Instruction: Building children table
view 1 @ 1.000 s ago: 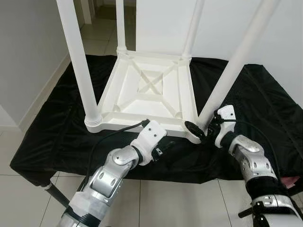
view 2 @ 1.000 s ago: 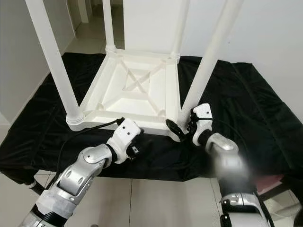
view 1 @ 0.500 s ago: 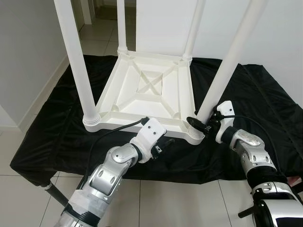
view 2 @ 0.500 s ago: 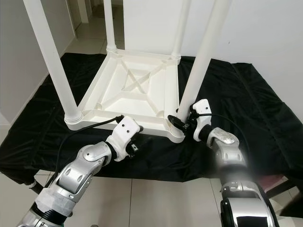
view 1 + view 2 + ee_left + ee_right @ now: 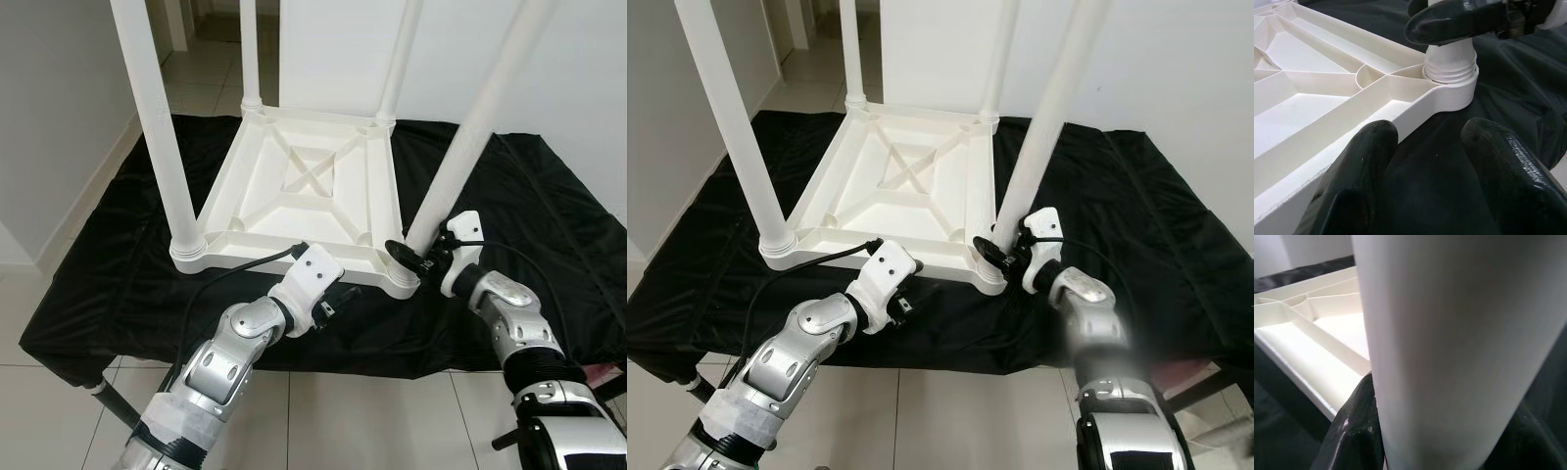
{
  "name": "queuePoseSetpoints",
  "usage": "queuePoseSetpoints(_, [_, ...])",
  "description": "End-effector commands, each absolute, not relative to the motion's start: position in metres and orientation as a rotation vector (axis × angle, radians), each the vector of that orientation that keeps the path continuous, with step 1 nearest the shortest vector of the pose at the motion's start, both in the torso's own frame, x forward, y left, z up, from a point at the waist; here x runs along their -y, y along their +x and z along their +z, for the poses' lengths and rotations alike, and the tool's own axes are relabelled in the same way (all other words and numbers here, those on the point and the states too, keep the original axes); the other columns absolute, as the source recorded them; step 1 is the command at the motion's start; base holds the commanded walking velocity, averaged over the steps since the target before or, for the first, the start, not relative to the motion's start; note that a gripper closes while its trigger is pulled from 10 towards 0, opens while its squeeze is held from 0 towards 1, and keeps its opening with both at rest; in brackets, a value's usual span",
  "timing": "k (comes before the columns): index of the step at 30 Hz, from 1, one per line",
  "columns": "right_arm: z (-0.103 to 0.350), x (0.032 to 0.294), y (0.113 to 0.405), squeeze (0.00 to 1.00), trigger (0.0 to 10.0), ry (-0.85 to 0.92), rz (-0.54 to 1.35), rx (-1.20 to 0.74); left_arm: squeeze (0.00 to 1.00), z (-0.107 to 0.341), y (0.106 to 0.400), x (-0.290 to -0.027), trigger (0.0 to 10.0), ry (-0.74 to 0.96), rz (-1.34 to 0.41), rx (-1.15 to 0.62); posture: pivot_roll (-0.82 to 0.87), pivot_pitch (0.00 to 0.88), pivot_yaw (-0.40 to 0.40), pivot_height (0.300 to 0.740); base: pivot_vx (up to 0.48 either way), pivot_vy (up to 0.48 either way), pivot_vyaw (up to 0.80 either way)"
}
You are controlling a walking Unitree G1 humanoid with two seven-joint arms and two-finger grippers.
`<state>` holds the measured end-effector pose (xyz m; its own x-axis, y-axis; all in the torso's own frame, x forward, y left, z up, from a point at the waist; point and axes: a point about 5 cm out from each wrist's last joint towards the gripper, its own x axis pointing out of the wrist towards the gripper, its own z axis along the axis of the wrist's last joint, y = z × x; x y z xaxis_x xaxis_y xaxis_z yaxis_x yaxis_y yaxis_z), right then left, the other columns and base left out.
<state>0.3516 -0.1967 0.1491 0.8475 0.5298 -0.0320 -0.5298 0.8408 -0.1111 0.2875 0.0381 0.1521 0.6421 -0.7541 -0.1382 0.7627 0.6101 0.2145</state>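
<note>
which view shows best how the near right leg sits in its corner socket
The left wrist view: the leg's ribbed base shows close in the socket. Both eye views show it small behind the right claw; the right wrist view gives blurred shaft.

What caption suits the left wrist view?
Open left gripper beside the upturned white table; right gripper's finger on the near-right leg.

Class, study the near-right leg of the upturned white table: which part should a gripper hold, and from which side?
Grip the near-right leg low, just above its socket, coming from the open right side as the right gripper does. The shaft is round and leans outward. The tabletop blocks the inner side.
</note>
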Motion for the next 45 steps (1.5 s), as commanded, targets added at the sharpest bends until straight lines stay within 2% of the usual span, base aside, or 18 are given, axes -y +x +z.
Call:
queuePoseSetpoints(1, [0.136, 0.193, 0.347, 0.0, 10.0, -0.09, 0.53, -0.066, 0.0, 0.15, 0.288, -0.038, 10.0, 0.278, -0.887, -0.047, -0.02, 0.037, -0.018, 0.74, 0.0, 0.0, 0.0])
queuePoseSetpoints(11, [0.137, 0.156, 0.331, 0.0, 10.0, 0.037, 0.409, -0.027, 0.0, 0.148, 0.287, -0.038, 10.0, 0.278, -0.89, -0.054, -0.02, 0.041, -0.013, 0.74, 0.0, 0.0, 0.0])
queuePoseSetpoints(15, [0.137, 0.154, 0.329, 0.0, 10.0, 0.042, 0.403, -0.032, 0.0, 0.148, 0.287, -0.038, 10.0, 0.279, -0.89, -0.055, -0.02, 0.041, -0.013, 0.74, 0.0, 0.0, 0.0])
queuePoseSetpoints(18, [0.135, 0.155, 0.327, 0.0, 10.0, 0.024, 0.272, -0.018, 0.0, 0.147, 0.287, -0.039, 10.0, 0.281, -0.889, -0.058, -0.02, 0.046, -0.01, 0.74, 0.0, 0.0, 0.0])
queuePoseSetpoints(19, [0.131, 0.154, 0.323, 0.0, 10.0, 0.042, 0.122, -0.015, 0.0, 0.146, 0.288, -0.04, 10.0, 0.283, -0.872, -0.06, -0.02, 0.046, -0.018, 0.74, 0.0, 0.0, 0.0])
queuePoseSetpoints(20, [0.131, 0.154, 0.323, 0.0, 10.0, 0.042, 0.122, -0.015, 0.0, 0.146, 0.288, -0.04, 10.0, 0.283, -0.872, -0.06, -0.02, 0.046, -0.018, 0.74, 0.0, 0.0, 0.0])
queuePoseSetpoints(28, [0.127, 0.15, 0.307, 0.0, 10.0, 0.087, -0.224, -0.057, 0.0, 0.143, 0.294, -0.046, 10.0, 0.327, -0.792, -0.063, 0.0, 0.043, -0.03, 0.74, 0.0, 0.0, 0.0])
queuePoseSetpoints(35, [0.127, 0.148, 0.304, 0.0, 10.0, 0.101, -0.29, -0.047, 0.0, 0.142, 0.301, -0.049, 10.0, 0.332, -0.722, -0.054, -0.01, 0.043, -0.03, 0.74, 0.0, 0.0, 0.0])
queuePoseSetpoints(39, [0.133, 0.143, 0.305, 0.0, 10.0, 0.091, -0.185, -0.008, 0.0, 0.144, 0.305, -0.05, 10.0, 0.331, -0.702, -0.046, -0.02, 0.045, -0.032, 0.74, 0.0, 0.0, 0.0])
queuePoseSetpoints(40, [0.135, 0.14, 0.305, 1.0, 10.0, 0.092, -0.151, 0.007, 0.0, 0.145, 0.306, -0.05, 10.0, 0.332, -0.696, -0.043, -0.02, 0.046, -0.034, 0.74, 0.0, 0.0, 0.0])
queuePoseSetpoints(45, [0.138, 0.14, 0.305, 1.0, 10.0, 0.105, -0.081, 0.02, 0.0, 0.147, 0.308, -0.05, 10.0, 0.331, -0.679, -0.027, -0.02, 0.05, -0.051, 0.74, 0.0, 0.0, 0.0])
